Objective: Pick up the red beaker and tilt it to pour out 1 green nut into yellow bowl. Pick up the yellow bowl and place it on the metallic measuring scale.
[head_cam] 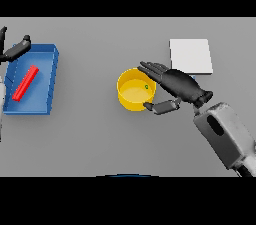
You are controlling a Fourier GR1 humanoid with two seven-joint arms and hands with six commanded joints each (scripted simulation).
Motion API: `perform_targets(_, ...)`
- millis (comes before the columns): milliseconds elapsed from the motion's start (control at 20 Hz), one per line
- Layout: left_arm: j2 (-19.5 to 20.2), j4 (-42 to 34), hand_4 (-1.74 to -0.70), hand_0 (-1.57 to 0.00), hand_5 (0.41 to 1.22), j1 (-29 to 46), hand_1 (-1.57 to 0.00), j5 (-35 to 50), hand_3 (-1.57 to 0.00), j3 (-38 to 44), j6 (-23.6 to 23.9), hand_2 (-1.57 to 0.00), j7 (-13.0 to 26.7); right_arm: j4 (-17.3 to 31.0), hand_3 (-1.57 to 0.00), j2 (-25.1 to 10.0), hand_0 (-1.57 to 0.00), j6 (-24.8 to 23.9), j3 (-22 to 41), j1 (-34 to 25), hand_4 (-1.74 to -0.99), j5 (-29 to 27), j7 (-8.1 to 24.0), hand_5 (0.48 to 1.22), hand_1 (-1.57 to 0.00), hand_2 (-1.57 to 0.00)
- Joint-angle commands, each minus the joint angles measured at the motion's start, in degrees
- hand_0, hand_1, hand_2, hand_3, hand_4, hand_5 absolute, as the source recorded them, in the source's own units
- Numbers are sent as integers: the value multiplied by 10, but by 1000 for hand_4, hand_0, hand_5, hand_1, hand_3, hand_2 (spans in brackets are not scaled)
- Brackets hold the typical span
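Observation:
A yellow bowl (131, 92) stands at the middle of the grey table with a small green nut (146, 87) inside it near its right wall. My right hand (176, 85) is at the bowl's right side, fingers straight over the rim and thumb below it, open around the wall. The red beaker (25, 83) lies on its side in a blue tray (48, 81) at the left. The metallic measuring scale (190, 56), a pale flat square, lies behind and to the right of the bowl. My left hand (14, 49) shows at the far left edge, behind the tray.
The blue tray takes up the left side of the table. Bare grey table surface stretches in front of the bowl and between bowl and tray.

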Motion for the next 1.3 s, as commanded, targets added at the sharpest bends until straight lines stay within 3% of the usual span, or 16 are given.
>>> perform_targets(0,-2,0,-754,0,714,3,0,-1,1,-2,2,0,-8,5,1,-3,0,9,12,-12,-1234,9,-11,620,1,1)
perform_targets(350,-4,-4,-780,1,721,9,1,11,1,11,8,1,-18,45,1,-8,1,67,68,-78,-1214,46,-22,648,1,1)
perform_targets(650,-8,2,-798,1,727,4,1,14,1,11,9,1,-21,107,1,-6,1,66,101,-99,-1242,73,-62,664,1,1)
perform_targets(900,-13,4,-798,1,723,2,1,13,1,9,10,1,-21,133,1,9,1,83,119,-115,-1273,82,-53,687,1,1)
perform_targets(1250,-10,-4,-794,1,728,-2,1,14,1,10,7,1,-13,179,-27,15,1,74,132,-126,-1286,89,-88,712,1,-9)
